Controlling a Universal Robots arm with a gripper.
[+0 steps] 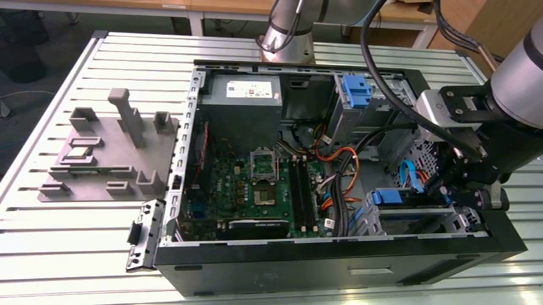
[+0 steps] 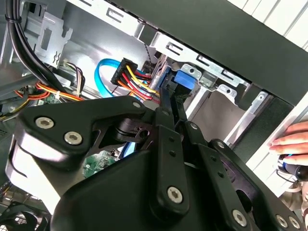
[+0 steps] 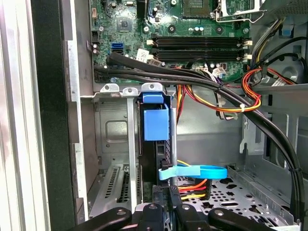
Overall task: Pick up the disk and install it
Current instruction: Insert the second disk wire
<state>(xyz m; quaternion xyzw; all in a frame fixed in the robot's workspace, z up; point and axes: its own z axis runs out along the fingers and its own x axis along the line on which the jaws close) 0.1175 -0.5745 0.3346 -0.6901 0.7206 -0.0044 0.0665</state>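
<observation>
The disk [image 1: 398, 198] stands on edge in the drive cage at the case's corner on the exterior view's right, its bright blue bracket [image 3: 155, 120] toward the motherboard. My gripper [image 1: 454, 190] reaches down into that corner right behind it. In both wrist views the two black fingers lie side by side with hardly any gap, in line with the disk's dark rear edge [image 3: 161, 161]. The gripper [image 2: 166, 94] ends right at the disk's rear end, and the gripper [image 3: 166, 204] is narrower than the disk. I cannot tell whether the tips touch it.
A blue flat cable [image 3: 192, 172] and red-yellow-black power wires [image 2: 137, 79] cross close to the fingers. Thick black cables [image 3: 192, 79] run over the cage. A grey power supply [image 1: 241, 95] sits at the back, and a grey fixture [image 1: 102, 152] lies outside the case. A hand [image 2: 291, 139] rests outside the case wall.
</observation>
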